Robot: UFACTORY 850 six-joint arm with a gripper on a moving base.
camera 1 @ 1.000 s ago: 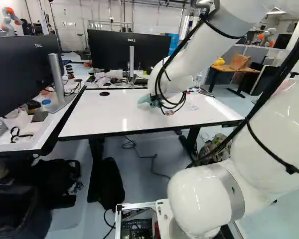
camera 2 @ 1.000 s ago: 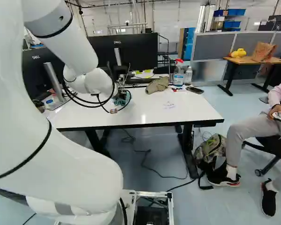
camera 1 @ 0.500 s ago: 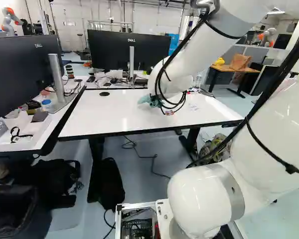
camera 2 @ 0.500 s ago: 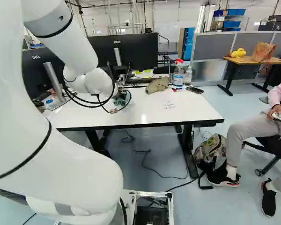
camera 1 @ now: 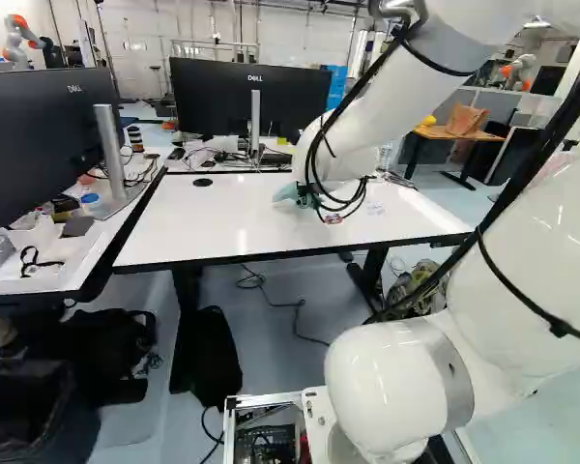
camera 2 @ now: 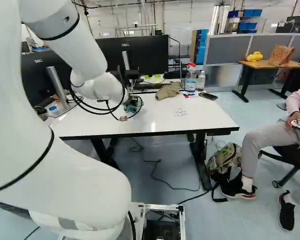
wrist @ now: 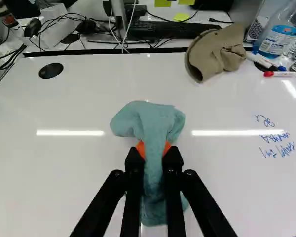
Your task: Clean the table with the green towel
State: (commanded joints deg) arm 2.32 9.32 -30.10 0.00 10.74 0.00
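In the left base view, we see the white bench (camera 1: 203, 227) and the handwriting in blue ink (camera 1: 375, 208) that is our landmark. Its near black edge runs on our side of the writing; a wide black monitor (camera 1: 213, 97) stands beyond the far edge, left of the writing. Black cables (camera 1: 319, 184) loop from the white arm (camera 1: 353, 77) near the writing; we think they could drag over it.

In the right base view, the bench's right edge is beyond the writing to the right. Past the writing, towards the far edge, sit a tan fabric hat (camera 2: 168, 91) and a flat black phone (camera 2: 207, 95); we should stop strokes short of both.

In the wrist view, our black end effector (wrist: 154, 154) grasps the soft green towel (wrist: 150, 118), pinched between its orange pads, left of the writing. We cannot tell whether, or how firmly, it presses the bench. We judge the wiping step is in hand, the writing uncleaned. Next we would carry the towel across to the writing, press down and rub; the stretch between looks roomy enough.
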